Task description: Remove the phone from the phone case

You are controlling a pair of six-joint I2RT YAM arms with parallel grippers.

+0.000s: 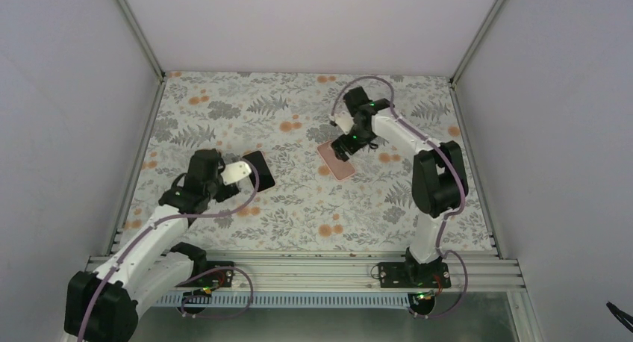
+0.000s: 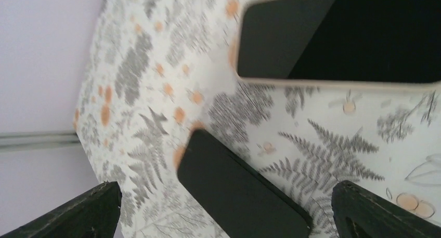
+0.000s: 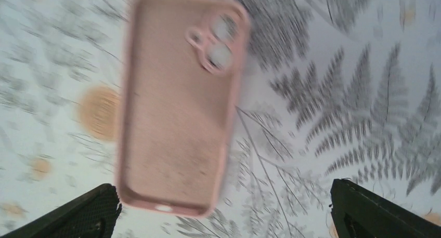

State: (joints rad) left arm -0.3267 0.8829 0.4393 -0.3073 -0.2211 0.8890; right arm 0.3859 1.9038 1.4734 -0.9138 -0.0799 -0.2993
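Though seemingly parted already, logged as two lots. Phone (image 1: 259, 169): flat on floral cloth (image 1: 298, 222), just beside left gripper (image 2: 227, 184), spread wide, clamped on nothing. Pink phone case (image 3: 177, 108): open side up, empty-looking, well apart from phone, beneath right gripper (image 3: 223, 184), likewise spread and empty. Likely hazards: catching case rim on a low finger and dragging it; scraping phone screen.
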